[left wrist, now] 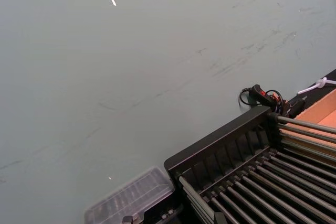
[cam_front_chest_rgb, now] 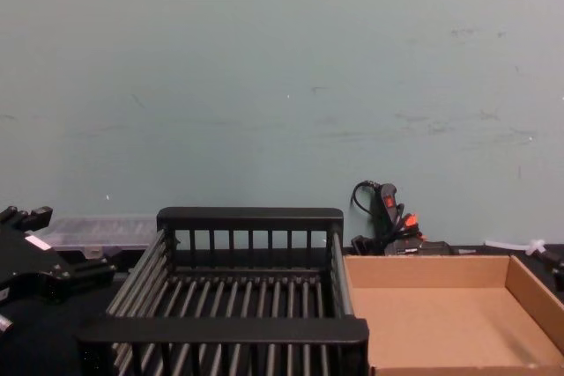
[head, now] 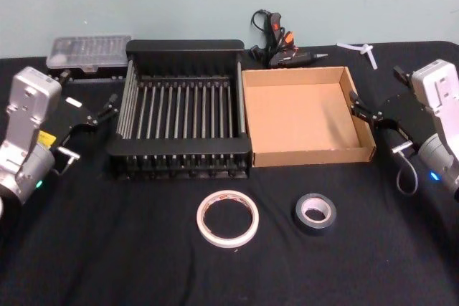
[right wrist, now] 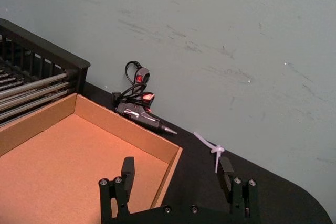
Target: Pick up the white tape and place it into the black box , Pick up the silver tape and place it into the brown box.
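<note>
The white tape (head: 228, 218), a wide thin ring, lies flat on the black table near the front. The smaller silver tape (head: 315, 211) lies to its right. Behind them stand the black box (head: 185, 46), a slatted crate, and to its right the brown box (head: 315, 155), a shallow cardboard tray; both hold nothing. My left gripper (head: 100, 113) hovers open just off the crate's left side. At the tray's right wall my right gripper (head: 367, 111) is open too, its fingers (right wrist: 127, 169) spread wide with nothing between them. Both grippers are far from the tapes.
A clear plastic case (head: 87, 51) sits behind the crate at the back left. A glue gun (head: 276, 44) with a coiled cord lies behind the tray, with a white plastic piece (head: 358, 49) to its right. A pale wall stands right behind the table.
</note>
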Action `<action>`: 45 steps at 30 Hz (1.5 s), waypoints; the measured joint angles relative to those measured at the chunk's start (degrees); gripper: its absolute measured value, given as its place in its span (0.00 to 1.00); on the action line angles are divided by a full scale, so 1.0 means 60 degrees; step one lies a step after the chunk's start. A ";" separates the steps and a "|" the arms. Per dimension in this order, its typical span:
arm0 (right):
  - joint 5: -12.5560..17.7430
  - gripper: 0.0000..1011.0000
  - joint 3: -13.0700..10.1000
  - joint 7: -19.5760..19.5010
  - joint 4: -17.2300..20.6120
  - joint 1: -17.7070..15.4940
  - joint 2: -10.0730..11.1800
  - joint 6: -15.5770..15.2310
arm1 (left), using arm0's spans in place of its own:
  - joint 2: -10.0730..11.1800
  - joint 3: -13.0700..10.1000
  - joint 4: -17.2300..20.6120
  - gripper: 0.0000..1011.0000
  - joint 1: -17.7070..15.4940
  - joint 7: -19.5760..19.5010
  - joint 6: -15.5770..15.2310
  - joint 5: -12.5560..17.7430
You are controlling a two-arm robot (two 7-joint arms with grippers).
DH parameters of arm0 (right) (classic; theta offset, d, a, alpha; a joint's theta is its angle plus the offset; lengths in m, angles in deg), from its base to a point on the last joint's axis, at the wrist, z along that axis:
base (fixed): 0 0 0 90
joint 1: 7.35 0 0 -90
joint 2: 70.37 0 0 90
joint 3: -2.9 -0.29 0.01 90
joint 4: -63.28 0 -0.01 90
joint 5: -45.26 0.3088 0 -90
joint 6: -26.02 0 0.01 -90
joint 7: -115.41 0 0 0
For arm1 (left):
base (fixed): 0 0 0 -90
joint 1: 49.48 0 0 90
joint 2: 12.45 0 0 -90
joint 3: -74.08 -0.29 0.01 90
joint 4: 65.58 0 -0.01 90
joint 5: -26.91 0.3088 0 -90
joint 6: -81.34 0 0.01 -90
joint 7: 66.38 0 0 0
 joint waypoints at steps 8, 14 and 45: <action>0.0000 0.99 0.0000 0.0000 0.0000 -0.0001 0.0000 0.0000 | 0.0000 0.0000 0.0000 0.99 0.0001 0.0000 0.0000 -0.0001; 0.0000 0.99 0.0000 0.0000 0.0000 -0.0001 0.0000 0.0000 | 0.0000 0.0001 0.0000 0.99 0.0000 0.0000 0.0000 -0.0001; 0.0000 0.99 0.0000 0.0000 0.0000 0.0000 0.0000 0.0000 | 0.0000 0.0000 0.0000 0.99 0.0000 0.0000 0.0000 0.0000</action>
